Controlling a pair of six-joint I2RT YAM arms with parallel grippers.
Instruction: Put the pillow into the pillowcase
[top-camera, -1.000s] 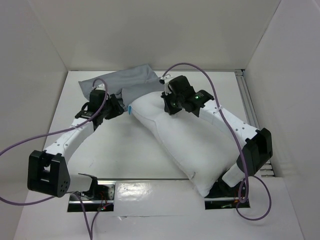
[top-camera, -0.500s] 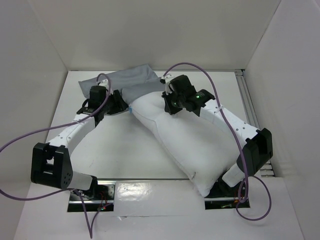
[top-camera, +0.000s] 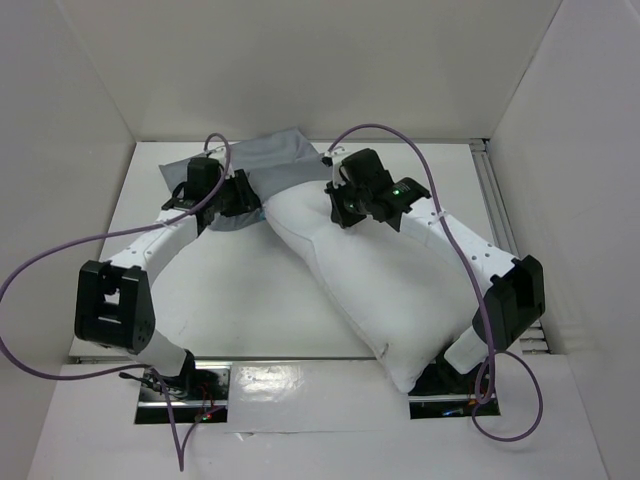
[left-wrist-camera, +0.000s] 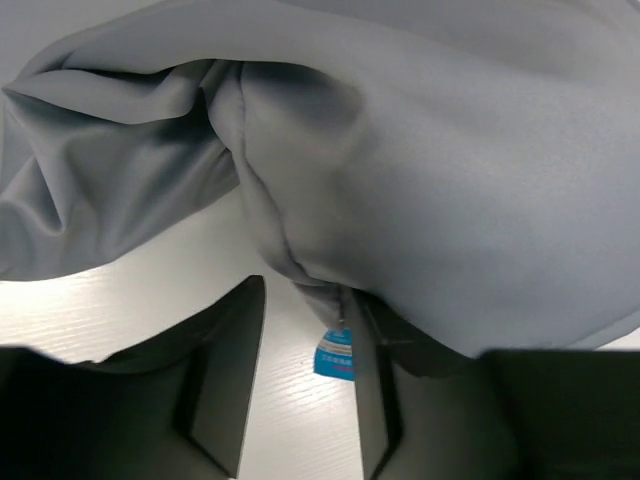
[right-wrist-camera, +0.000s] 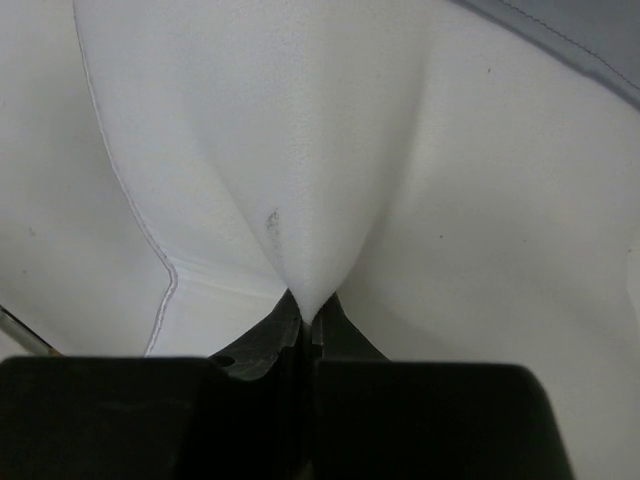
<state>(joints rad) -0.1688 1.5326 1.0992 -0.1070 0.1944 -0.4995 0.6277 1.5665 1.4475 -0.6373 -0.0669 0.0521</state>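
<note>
The white pillow (top-camera: 380, 280) lies diagonally from the table's middle to the near right, its far end against the grey pillowcase (top-camera: 270, 155) at the back. My right gripper (top-camera: 338, 210) is shut on a pinch of the pillow's far end, seen in the right wrist view (right-wrist-camera: 305, 305) with white fabric (right-wrist-camera: 300, 150) bunched between the jaws. My left gripper (top-camera: 248, 195) is open at the pillowcase's near edge. In the left wrist view (left-wrist-camera: 305, 300) a grey fold (left-wrist-camera: 450, 150) and a small blue tag (left-wrist-camera: 335, 355) hang by the right finger.
White walls enclose the table on the left, back and right. A metal rail (top-camera: 495, 190) runs along the right edge. Purple cables loop over both arms. A grey strip of pillowcase (right-wrist-camera: 590, 40) shows at the top right of the right wrist view.
My left arm has moved away from me and to the right, up to the pillowcase's edge beside the pillow, now close to the blue tag. The right gripper and pillow have stayed put.
</note>
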